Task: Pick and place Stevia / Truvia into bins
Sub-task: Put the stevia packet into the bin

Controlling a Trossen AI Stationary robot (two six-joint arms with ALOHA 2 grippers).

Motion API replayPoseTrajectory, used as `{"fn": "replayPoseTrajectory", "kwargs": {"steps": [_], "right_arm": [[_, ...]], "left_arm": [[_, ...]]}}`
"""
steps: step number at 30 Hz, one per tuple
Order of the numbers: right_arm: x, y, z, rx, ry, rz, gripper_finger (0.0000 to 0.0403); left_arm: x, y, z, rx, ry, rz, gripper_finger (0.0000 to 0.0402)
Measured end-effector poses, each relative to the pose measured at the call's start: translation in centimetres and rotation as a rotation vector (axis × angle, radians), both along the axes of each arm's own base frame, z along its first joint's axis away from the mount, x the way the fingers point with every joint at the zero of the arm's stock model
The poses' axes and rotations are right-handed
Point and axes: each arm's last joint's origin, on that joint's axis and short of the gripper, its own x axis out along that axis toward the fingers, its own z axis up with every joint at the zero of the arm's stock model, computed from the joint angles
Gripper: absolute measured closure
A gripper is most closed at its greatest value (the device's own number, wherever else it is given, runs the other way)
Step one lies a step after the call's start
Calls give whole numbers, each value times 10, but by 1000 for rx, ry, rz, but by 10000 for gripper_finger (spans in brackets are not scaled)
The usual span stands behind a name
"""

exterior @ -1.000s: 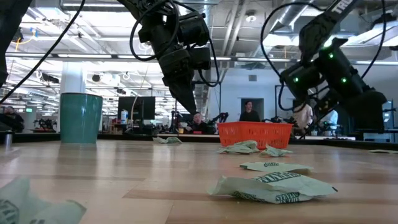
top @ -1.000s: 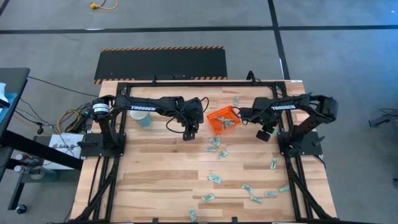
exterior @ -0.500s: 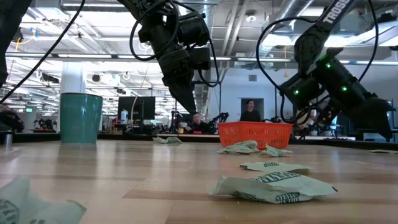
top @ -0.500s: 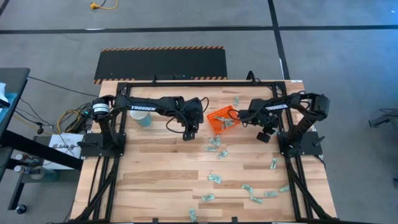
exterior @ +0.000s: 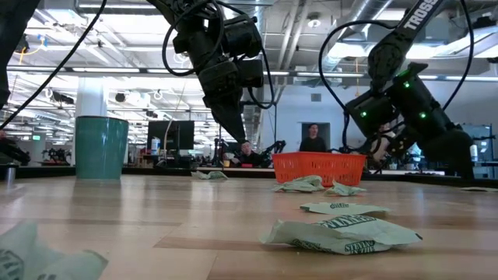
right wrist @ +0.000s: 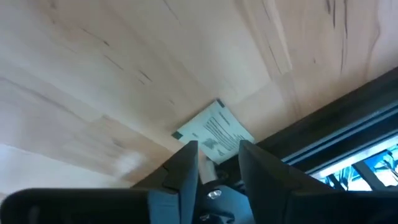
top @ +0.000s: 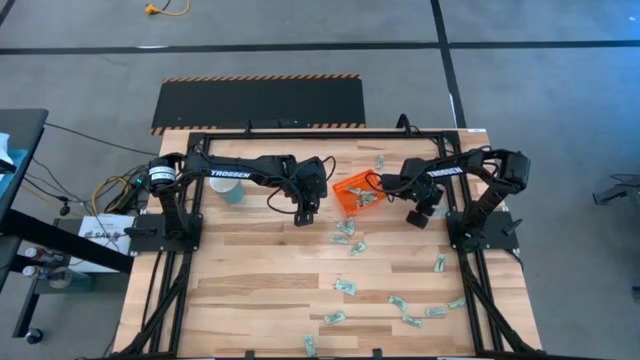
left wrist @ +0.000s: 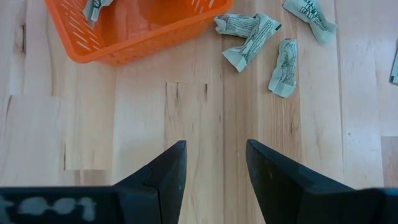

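The orange bin (top: 356, 192) stands at the table's far middle with some packets in it (left wrist: 93, 6). Pale green Stevia packets lie loose on the wood just near of it (left wrist: 249, 37) (top: 345, 230) and toward the near right (top: 400, 300). My left gripper (left wrist: 214, 149) (top: 306, 213) hangs open over bare wood left of the bin. My right gripper (right wrist: 217, 149) (top: 418, 214) is low, right of the bin. It is open, its fingertips on either side of one end of a packet (right wrist: 217, 127) that lies flat beside a dark frame. My right gripper slants down at the packet's end (right wrist: 208, 146), one fingertip on either side of it. The packet lies flat on the wood. Whether the fingertips touch it I cannot tell.
A teal cup (top: 232, 193) (exterior: 101, 148) stands at the far left. Dark frame rails run along the table's edges (top: 470, 290). Bare wood fills the near left. People (exterior: 311, 140) show in the room beyond the table.
My right gripper has come down toward the table and a little toward the bin.
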Motion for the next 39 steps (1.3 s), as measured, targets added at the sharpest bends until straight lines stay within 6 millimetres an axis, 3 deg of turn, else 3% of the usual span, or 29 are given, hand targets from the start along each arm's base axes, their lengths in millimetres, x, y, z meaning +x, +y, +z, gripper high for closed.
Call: {"fn": "replayPoseTrajectory", "kwargs": {"steps": [7,12,34,39], "right_arm": [[3,-1,-2,1,-40,-2,213],[2,-2,-1,17,-35,-6,192],[-16,-13,-13,146,-94,-169,225],[-17,-15,-13,145,-95,-183,250]], "left_arm": [[0,0,0,-1,1,1,247],[0,0,0,-1,2,2,247],[-2,0,-1,-6,25,2,247],[-2,0,-1,1,23,-11,247]]}}
